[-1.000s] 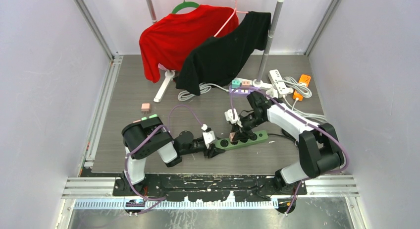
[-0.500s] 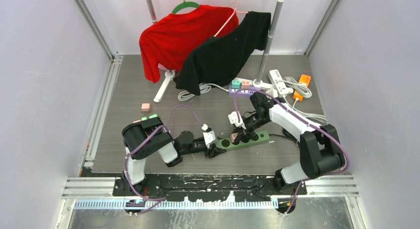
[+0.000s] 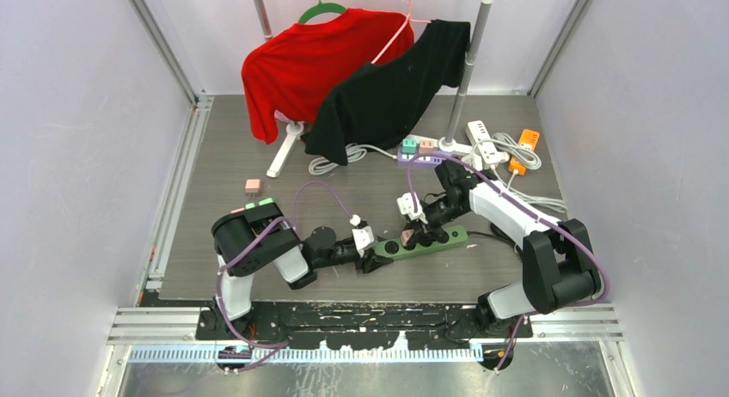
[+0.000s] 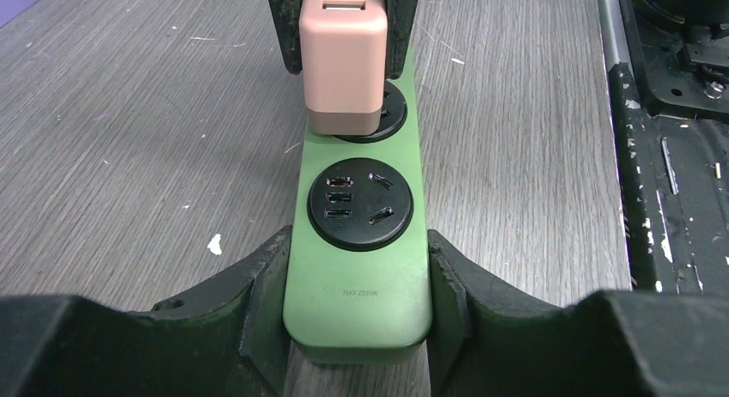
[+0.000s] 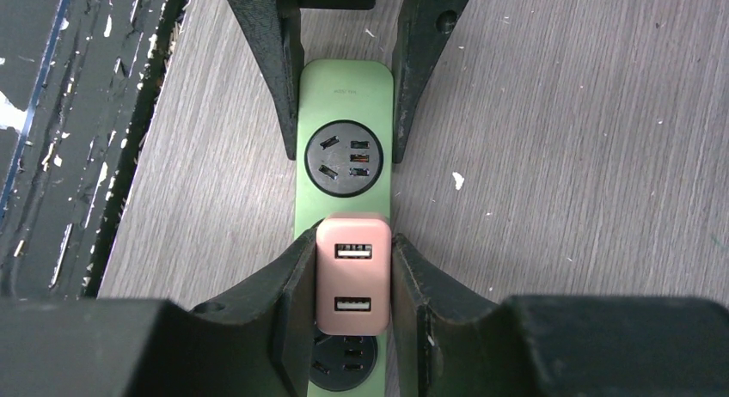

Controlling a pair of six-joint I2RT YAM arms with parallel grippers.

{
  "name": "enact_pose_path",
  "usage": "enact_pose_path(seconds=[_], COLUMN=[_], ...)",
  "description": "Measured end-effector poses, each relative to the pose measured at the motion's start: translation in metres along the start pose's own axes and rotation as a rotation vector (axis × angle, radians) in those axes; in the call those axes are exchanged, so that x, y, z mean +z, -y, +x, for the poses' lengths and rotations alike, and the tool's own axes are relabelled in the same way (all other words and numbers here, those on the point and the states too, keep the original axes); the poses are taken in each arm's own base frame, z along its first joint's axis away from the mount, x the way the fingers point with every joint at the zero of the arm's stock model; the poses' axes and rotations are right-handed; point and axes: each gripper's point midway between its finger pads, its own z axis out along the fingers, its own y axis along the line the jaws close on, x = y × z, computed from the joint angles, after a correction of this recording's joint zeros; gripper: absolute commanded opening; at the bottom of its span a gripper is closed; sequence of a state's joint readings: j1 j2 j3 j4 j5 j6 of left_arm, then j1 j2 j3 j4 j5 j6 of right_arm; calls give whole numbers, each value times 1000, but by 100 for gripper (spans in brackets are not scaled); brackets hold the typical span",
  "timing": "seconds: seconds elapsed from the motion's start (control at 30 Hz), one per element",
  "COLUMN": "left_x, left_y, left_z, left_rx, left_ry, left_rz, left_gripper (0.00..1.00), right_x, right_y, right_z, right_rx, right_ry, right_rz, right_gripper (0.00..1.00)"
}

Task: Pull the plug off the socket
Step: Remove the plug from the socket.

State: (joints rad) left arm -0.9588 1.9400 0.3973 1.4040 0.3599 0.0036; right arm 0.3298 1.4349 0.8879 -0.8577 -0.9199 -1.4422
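On my feed the left gripper [image 4: 357, 285] has its jaws clamped on one end of the green power strip [image 5: 346, 105], a finger on each long side, with the strip lying flat on the wood-grain table [image 5: 559, 156]. The right gripper [image 5: 352, 285] is pinching the pink plug [image 4: 344, 62] between its two fingers, snug on both sides. The plug stands upright right over the second socket from the left gripper's end, and I honestly can't tell whether its pins are seated or out.
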Motion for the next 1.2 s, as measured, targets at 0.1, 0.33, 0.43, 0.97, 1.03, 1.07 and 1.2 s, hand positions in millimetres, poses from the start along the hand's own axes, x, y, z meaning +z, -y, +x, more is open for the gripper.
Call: enact_pose_path(seconds=[0.1,0.33,0.43,0.97,1.03,1.07,1.2], left_x=[0,-4,-3,-3,-3,-2,0], left_y=[0,1,0,5,4,4,2], left_z=[0,8,6,5,5,4,2], left_rx=[0,-10,-8,-6,-6,-5,-2], left_ry=[0,-25,-21,-15,-14,-12,-6], left_rz=[0,-1,-2,18,17,15,9], left_gripper=[0,0,0,0,0,0,0], right_x=[1,10,6,8,5,4,1], right_y=[0,1,2,-8,-7,-6,-5], right_z=[0,0,3,1,3,4,4], right_rx=[-2,18,31,-54,-49,-50,-59], right_ry=[3,-42,-37,-18,-19,-19,-10], right_rz=[-1,0,11,-47,-38,-35,-28], right_gripper=[1,1,1,1,1,1,1])
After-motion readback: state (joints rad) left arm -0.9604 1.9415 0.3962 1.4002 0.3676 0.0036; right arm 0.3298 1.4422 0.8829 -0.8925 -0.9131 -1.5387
